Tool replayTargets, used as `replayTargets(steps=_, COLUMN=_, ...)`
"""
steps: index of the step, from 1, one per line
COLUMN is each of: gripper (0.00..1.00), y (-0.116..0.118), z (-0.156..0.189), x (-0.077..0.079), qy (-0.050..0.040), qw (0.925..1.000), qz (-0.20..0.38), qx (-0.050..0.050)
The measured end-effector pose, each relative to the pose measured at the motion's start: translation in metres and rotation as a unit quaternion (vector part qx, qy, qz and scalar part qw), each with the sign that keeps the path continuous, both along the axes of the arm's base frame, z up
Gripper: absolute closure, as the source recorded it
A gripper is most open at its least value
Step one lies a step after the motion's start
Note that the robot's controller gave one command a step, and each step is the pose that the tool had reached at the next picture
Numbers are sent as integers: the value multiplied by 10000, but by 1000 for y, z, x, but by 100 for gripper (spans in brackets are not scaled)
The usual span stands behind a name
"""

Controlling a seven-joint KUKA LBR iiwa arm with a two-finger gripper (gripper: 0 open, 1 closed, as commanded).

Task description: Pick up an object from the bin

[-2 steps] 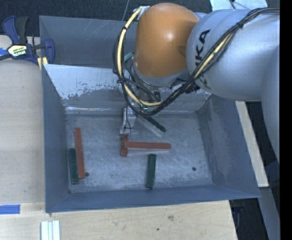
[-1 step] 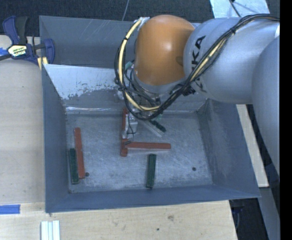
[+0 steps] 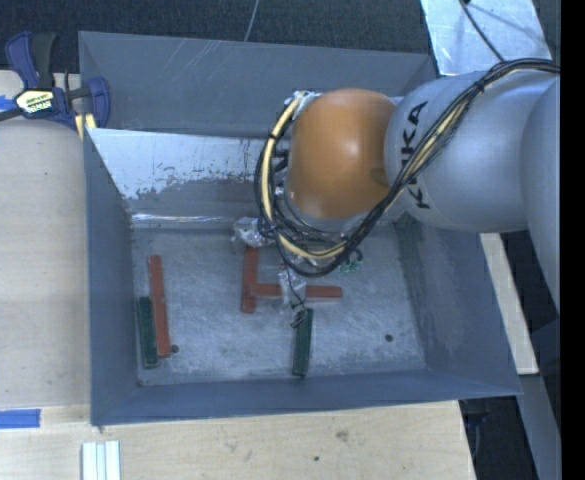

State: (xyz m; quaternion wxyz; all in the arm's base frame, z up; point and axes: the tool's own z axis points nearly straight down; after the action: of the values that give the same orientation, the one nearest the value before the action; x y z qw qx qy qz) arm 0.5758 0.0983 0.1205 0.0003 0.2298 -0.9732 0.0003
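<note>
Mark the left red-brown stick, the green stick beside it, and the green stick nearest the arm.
left red-brown stick (image 3: 158,306): camera view, middle of its length.
green stick beside it (image 3: 147,333): camera view, middle of its length.
green stick nearest the arm (image 3: 301,342): camera view, middle of its length.

Reddish-brown stick (image 3: 156,298) at left of bin (image 3: 108,298), lying front-to-back; dark green stick (image 3: 147,334) just beside, nearer front.

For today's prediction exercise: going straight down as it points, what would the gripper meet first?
Probably the red-brown T-shaped piece mid-bin, just under the gripper; depth is unclear, so perhaps the dark green stick beside it.
</note>
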Motion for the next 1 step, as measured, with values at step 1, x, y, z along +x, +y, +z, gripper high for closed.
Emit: replayTargets(steps=1, gripper=0, y=-5, z=-16, x=12, qy=-22, qw=10000, qz=53, qx=12)
